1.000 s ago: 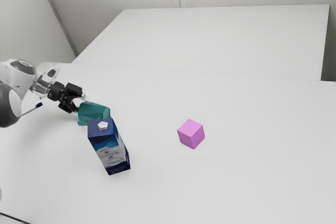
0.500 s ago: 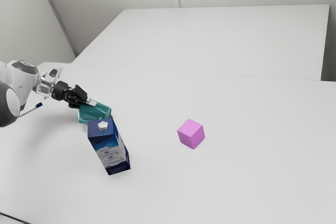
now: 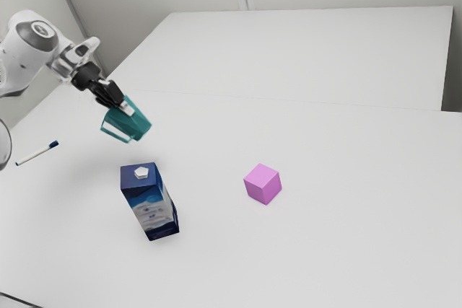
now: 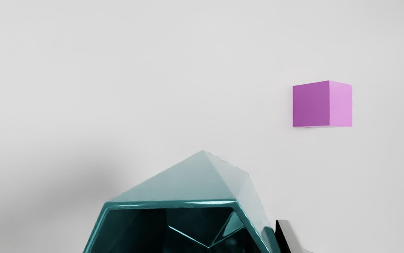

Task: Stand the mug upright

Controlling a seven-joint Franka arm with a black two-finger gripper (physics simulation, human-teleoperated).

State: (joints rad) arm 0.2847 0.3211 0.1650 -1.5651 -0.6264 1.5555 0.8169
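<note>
Above the counter (image 3: 332,250), the claw (image 3: 126,108) grips the tilted mug (image 3: 137,126), its handle (image 3: 115,136) visible in the exterior view, its hollow inside (image 4: 202,230) in the wrist view

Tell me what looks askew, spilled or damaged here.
The teal faceted mug looks askew: it hangs tilted above the white table, held in the black two-finger gripper, rather than standing upright. I see no spill or damage. The blue-and-white carton stands upright, and the pinkish-purple cube sits flat.
</note>
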